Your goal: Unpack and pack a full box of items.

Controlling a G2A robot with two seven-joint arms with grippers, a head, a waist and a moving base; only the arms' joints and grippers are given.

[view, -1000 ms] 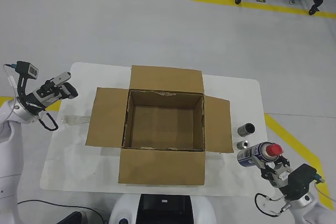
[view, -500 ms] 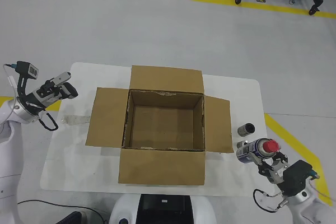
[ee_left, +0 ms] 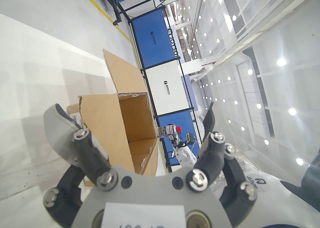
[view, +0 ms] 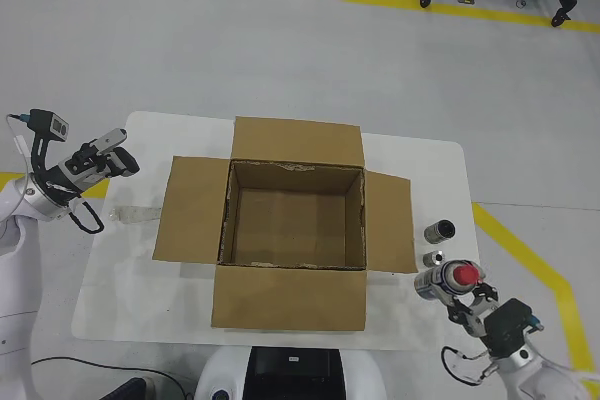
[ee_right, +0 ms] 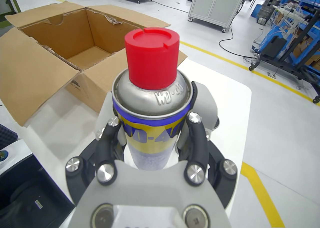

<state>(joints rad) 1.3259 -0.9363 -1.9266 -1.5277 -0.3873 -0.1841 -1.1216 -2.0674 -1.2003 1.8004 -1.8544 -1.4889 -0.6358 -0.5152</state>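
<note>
An open cardboard box [view: 292, 225] stands mid-table with all flaps spread, and its inside looks bare [ee_right: 82, 58]. My right gripper [view: 464, 296] is shut on a spray can [ee_right: 152, 104] with a red cap and a blue and yellow label. The can [view: 445, 281] is held near the table's front right corner, close to the box's right flap. My left gripper [view: 118, 150] is open and holds nothing, raised over the table's far left edge. In the left wrist view that gripper [ee_left: 135, 124] faces the box [ee_left: 120, 124], with the can [ee_left: 168, 131] far beyond.
Two small metal cylinders stand on the table right of the box, one [view: 439, 231] farther back and one [view: 433, 259] just behind the can. A clear plastic item [view: 132, 213] lies on the table left of the box. Bare table [view: 140, 300] lies at the front left.
My right gripper has moved left with the can, tipping it more upright. The left arm has not moved.
</note>
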